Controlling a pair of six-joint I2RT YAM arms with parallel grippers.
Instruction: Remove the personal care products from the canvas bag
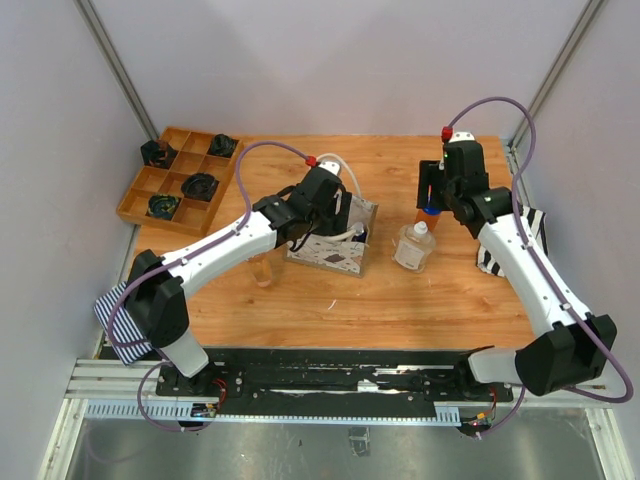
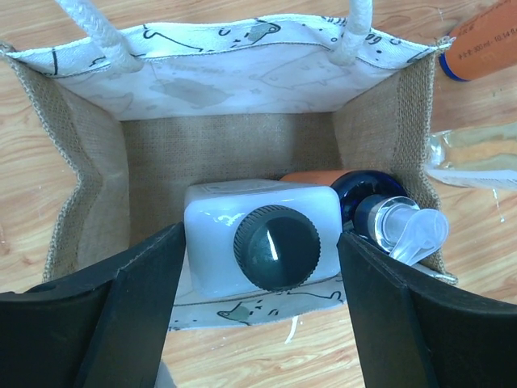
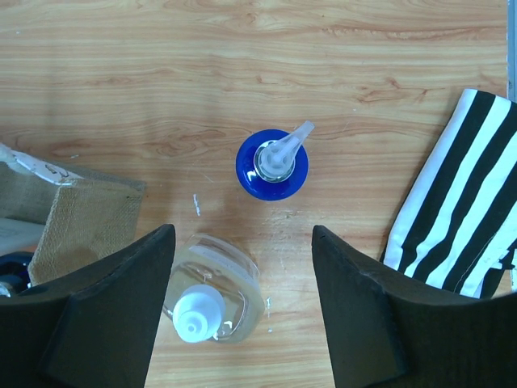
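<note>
The canvas bag [image 1: 338, 250] stands open at mid table. In the left wrist view the bag [image 2: 93, 170] holds a white bottle with a dark round cap [image 2: 275, 246] and a blue-capped orange pump bottle [image 2: 396, 222]. My left gripper [image 2: 258, 323] is open over the bag's mouth, one jaw on each side of the white bottle. My right gripper [image 3: 242, 323] is open and empty above the table. Below it stand a clear squarish white-capped bottle [image 3: 212, 299] and a blue-capped pump bottle [image 3: 273, 164]. A small clear bottle [image 1: 262, 268] stands left of the bag.
A compartmented wooden tray [image 1: 135, 195] with small black objects sits at the far left. One striped cloth [image 3: 460, 202] lies right of the bottles, another [image 1: 120, 325] hangs at the near left edge. Cage posts and walls surround the table.
</note>
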